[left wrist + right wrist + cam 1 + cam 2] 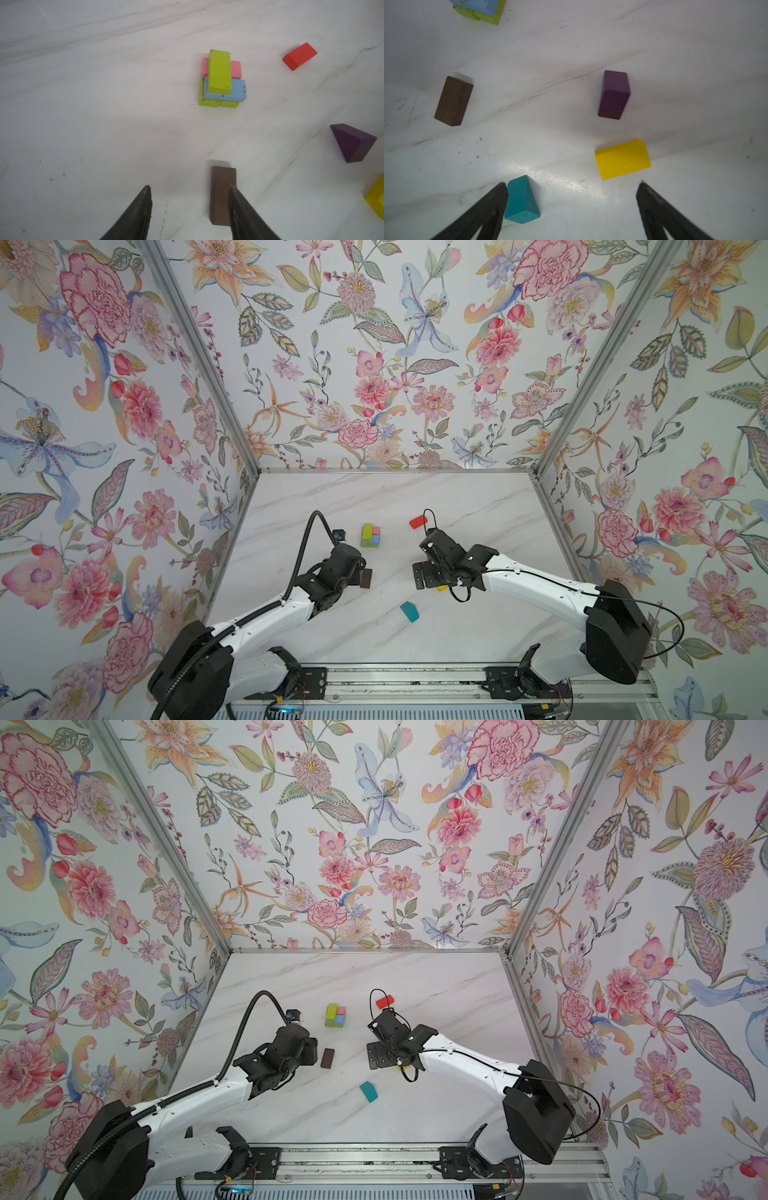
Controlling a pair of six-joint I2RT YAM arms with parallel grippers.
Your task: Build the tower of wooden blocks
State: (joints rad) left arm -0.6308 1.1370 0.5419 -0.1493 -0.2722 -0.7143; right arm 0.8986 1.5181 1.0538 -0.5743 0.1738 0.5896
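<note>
I read the tower [371, 535] as standing on the marble-patterned table [457, 497], toward the far middle, between the two arms. The left wrist view gave its build [222, 79]: lime green at the base, then a pink and a light blue block side by side, then one lime green block laid crosswise on top (matte paint, with dark chips speckling the blue). All its blocks were flat, hard-edged rectangles.

The left gripper [189, 188] had its jaws apart with nothing between them. The brown block [221, 187] lay flat on the table below, seen just inside one finger, partly hidden behind it. A top view showed that block [327, 1057] just beside the gripper.

The right gripper [572, 184] had its jaws wide apart and empty, with the teal block [521, 199] just beside one finger.

Only the wrist views showed the purple block [614, 94]. The right wrist view showed the yellow block [623, 159] whole, whereas in both top views the right arm covered all but a sliver of it. The red block [418, 521] lay beyond the right gripper, apart from the tower.
</note>
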